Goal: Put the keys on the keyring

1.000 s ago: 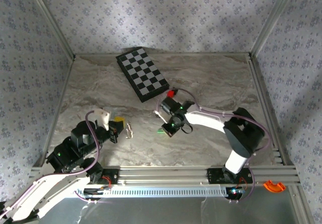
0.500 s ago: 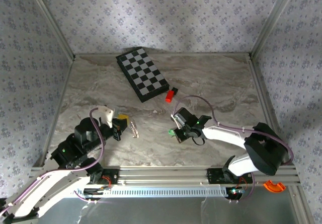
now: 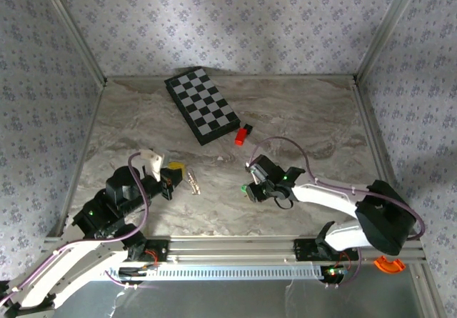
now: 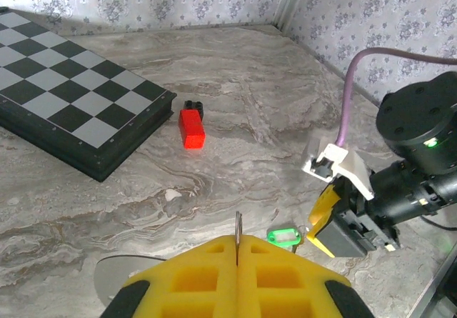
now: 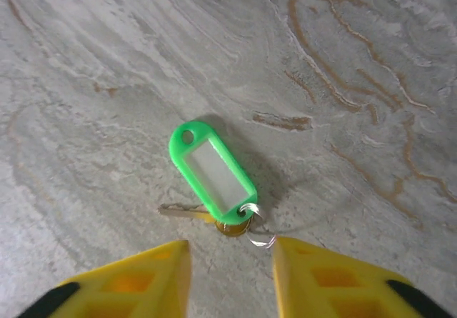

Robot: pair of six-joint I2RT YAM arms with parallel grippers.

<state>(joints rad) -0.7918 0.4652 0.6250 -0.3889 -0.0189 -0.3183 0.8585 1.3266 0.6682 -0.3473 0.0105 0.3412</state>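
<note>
Hanging low over the marble bench (image 3: 307,118), the right gripper (image 5: 232,250) has its jaws spread apart. The keys (image 5: 213,169), with a green plastic tag, lie flat on the bench just ahead of the gap. The left gripper (image 4: 237,250) has its jaws pressed together, pinching the thin silvery keyring (image 3: 193,183), to the left of the keys and apart from them.

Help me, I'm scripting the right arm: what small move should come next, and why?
Probably lower the right gripper forward so its open fingers straddle the key: the green-tagged key lies on the table just beyond the fingertips, ungripped, while the left gripper is shut on the keyring.
</note>
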